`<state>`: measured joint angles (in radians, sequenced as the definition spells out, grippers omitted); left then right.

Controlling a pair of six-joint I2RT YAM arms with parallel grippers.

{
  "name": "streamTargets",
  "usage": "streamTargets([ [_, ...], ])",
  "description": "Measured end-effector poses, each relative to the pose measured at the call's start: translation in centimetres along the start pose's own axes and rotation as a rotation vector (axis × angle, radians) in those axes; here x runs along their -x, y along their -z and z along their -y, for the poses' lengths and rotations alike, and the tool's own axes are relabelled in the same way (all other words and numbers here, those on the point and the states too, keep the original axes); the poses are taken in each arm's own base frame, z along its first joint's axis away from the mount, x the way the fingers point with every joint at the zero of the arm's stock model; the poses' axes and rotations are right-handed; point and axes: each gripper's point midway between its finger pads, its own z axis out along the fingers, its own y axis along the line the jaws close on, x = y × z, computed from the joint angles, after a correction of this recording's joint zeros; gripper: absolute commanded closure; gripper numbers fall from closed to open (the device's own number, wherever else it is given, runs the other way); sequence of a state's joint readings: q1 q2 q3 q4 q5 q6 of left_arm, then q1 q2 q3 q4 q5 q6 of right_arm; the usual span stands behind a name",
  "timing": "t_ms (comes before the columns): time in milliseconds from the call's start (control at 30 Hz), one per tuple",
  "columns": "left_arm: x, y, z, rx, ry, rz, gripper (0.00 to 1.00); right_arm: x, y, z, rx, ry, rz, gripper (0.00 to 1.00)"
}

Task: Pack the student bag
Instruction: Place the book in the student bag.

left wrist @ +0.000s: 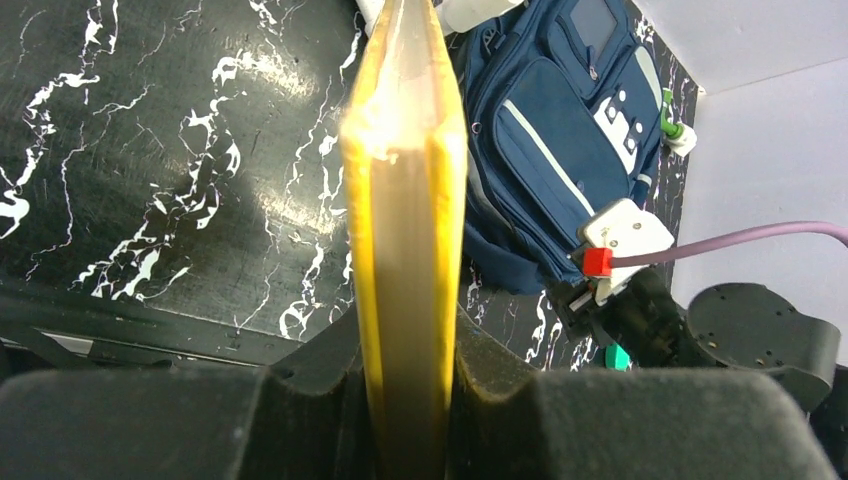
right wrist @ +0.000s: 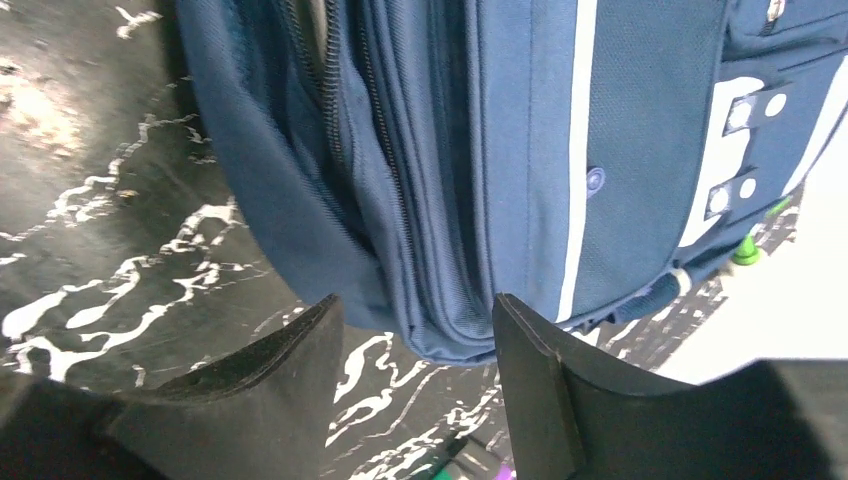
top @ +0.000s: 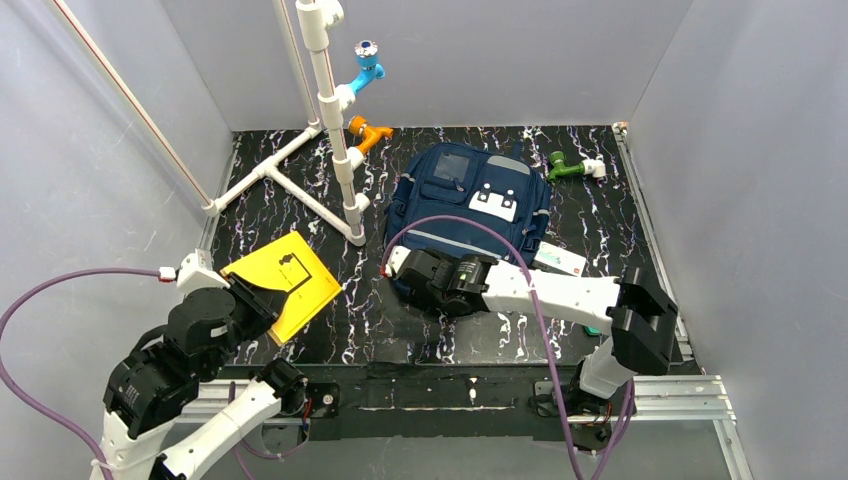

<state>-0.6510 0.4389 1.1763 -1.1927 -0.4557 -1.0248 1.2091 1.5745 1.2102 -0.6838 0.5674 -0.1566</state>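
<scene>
While the student bag [top: 470, 200] lies flat, front up, toward the back middle of the tabletop [top: 360, 330], we have the right pincer [right wrist: 415, 310] spread open at its near edge. Its fingers straddle the zip seam [right wrist: 385, 170] and are not yet closed on fabric. We judge the step in hand to be opening the bag's mouth. Well apart to the left, the left pincer [left wrist: 405, 370] grips a thin yellow book [top: 285, 280] edgewise. Next, the right should pinch and lift the upper flap so the book can slide in. We cannot tell whether the zip is undone.
</scene>
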Motion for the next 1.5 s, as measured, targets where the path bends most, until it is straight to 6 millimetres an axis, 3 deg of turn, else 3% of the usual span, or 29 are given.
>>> streamTargets([
  [133,-0.5,-0.2,0.1,-0.007,0.000,-0.018,1.00,-0.5,-0.7,0.5,-0.038,0.056,-0.026,0.39],
  [267,-0.9,-0.4,0.3,-0.015,0.004,-0.035,1.00,-1.1,-1.5,0.5,-0.062,0.089,-0.032,0.53],
  [567,-1.9,-1.0,1.0,-0.040,0.025,-0.071,1.00,-1.0,-3.6,0.8,-0.151,0.097,-0.049,0.45],
  [600,-2.0,-1.1,1.0,-0.041,0.027,-0.075,1.00,-1.0,-3.8,0.8,-0.156,0.099,-0.049,0.47],
  [767,-2.6,-1.4,1.2,-0.047,0.032,-0.098,1.00,-1.4,-4.7,0.5,-0.191,0.104,-0.052,0.96],
  [933,-3.2,-1.8,1.8,-0.070,0.048,-0.120,1.00,-1.1,-4.4,1.3,-0.249,0.094,-0.047,0.99],
  [1067,-4.3,-2.4,2.6,-0.121,0.082,-0.150,1.00,0.0,-2.5,2.8,-0.274,0.050,-0.006,0.99],
  [1233,-6.4,-3.9,3.9,-0.191,0.146,-0.203,1.00,2.6,2.8,6.5,-0.301,-0.105,0.162,0.99],
  [1333,-8.3,-5.7,5.0,-0.232,0.197,-0.253,1.00,3.6,5.5,8.2,-0.319,-0.180,0.247,0.99],
  [1500,-12.3,-9.6,6.9,-0.268,0.307,-0.375,1.00,4.1,6.5,8.6,-0.323,-0.225,0.290,0.99],
])
